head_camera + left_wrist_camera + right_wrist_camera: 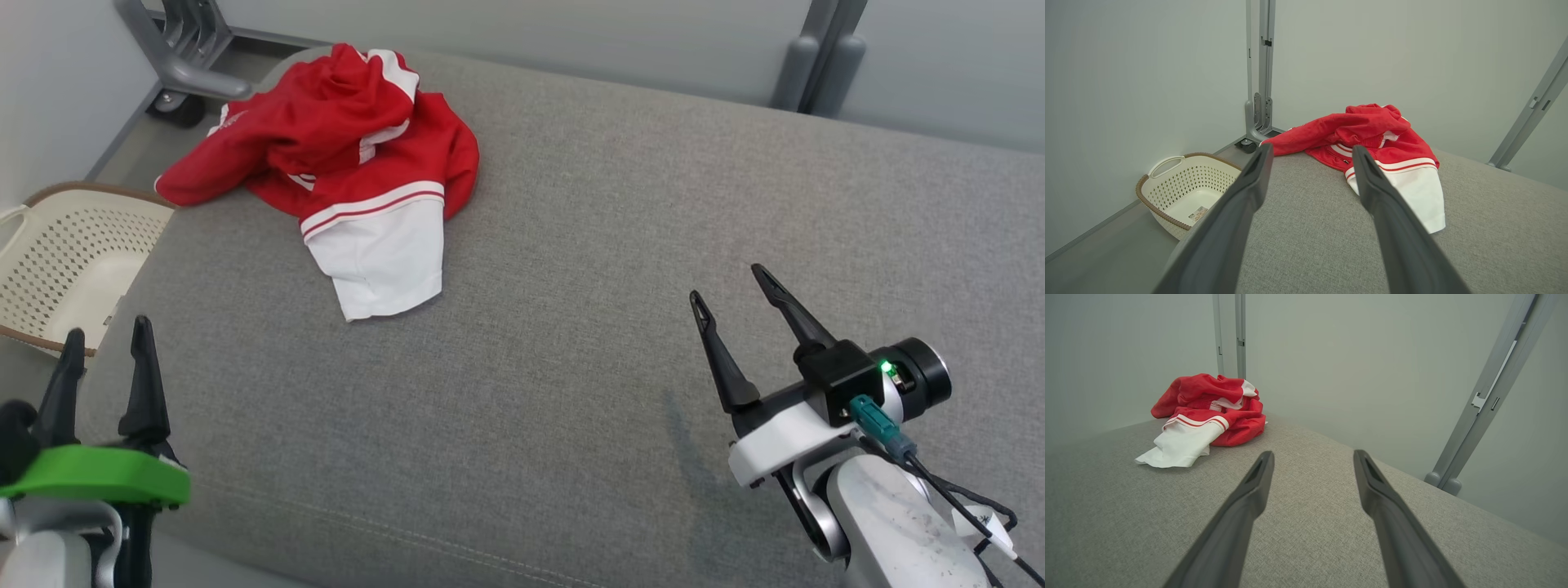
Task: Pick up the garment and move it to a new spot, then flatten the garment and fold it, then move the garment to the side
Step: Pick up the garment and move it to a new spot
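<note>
The garment lies crumpled in a red heap at the far left corner of the grey padded table, one white sleeve with red-white trim spread toward me. It also appears as the garment ahead of the left fingers and the garment far to the upper left of the right fingers. My left gripper hovers open at the table's near left edge, well short of the cloth. Open too, my right gripper hangs over the near right part of the table, nothing between its fingers.
A cream perforated laundry basket with a brown rim stands on the floor left of the table, also seen as the basket. Grey metal frame posts and a wheeled foot stand behind the table by pale walls.
</note>
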You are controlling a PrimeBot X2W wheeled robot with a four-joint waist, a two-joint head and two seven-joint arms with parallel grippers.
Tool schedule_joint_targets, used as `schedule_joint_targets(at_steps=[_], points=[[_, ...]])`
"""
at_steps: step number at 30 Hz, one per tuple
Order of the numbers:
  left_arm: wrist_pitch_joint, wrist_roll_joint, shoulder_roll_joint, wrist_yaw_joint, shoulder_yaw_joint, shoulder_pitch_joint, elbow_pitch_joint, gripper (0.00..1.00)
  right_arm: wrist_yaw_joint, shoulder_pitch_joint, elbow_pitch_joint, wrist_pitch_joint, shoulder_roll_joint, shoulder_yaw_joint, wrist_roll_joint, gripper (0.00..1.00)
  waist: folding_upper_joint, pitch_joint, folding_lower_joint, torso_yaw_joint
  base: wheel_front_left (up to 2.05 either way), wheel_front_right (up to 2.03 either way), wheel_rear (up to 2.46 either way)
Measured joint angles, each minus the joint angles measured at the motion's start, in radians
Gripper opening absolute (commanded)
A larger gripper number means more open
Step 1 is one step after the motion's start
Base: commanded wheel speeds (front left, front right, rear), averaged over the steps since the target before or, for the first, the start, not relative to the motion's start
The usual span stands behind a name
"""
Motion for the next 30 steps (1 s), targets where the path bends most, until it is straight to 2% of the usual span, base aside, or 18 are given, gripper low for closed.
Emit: schedule_joint_targets(at_steps=[7, 12, 15, 18, 20, 24, 30], points=[[0.206, -0.066, 0.063, 0.0, -0.025, -0.195, 0.072, 1.0, 0.004, -0.041, -0.026, 0.0, -0.015, 0.008, -0.03, 1.0, 0.0, 0.091, 0.0, -0.02, 0.0, 0.0, 0.0], [0.379, -0.168, 0.063, -0.001, -0.026, -0.343, 0.146, 1.0, 0.007, -0.063, -0.049, -0.003, -0.031, 0.019, -0.044, 1.0, 0.0, 0.159, 0.0, -0.036, 0.0, 0.0, 0.0], [0.464, -0.257, 0.055, -0.001, 0.01, -0.432, 0.185, 1.0, 0.013, -0.065, -0.059, -0.003, -0.032, 0.032, -0.054, 1.0, 0.0, 0.201, 0.0, -0.047, 0.0, 0.0, 0.0], [0.535, -0.294, 0.065, 0.002, 0.041, -0.521, 0.216, 1.0, 0.022, -0.081, -0.07, -0.003, -0.037, 0.044, -0.068, 1.0, 0.0, 0.242, 0.0, -0.058, 0.0, 0.0, 0.0], [0.594, -0.326, 0.081, 0.015, 0.064, -0.571, 0.24, 1.0, 0.031, -0.106, -0.079, -0.003, -0.039, 0.052, -0.082, 1.0, 0.0, 0.27, 0.0001, -0.067, 0.0, 0.0, 0.0], [0.683, -0.392, 0.12, 0.072, 0.139, -0.658, 0.278, 1.0, 0.042, -0.162, -0.1, -0.003, -0.042, 0.065, -0.1, 1.0, 0.0, 0.325, 0.0001, -0.086, 0.0, 0.0, 0.0], [0.81, -0.434, 0.225, 0.136, 0.202, -0.748, 0.315, 1.0, 0.049, -0.249, -0.143, -0.003, -0.035, 0.076, -0.116, 1.0, 0.0, 0.406, 0.0, -0.125, 0.0, 0.0, 0.0]])
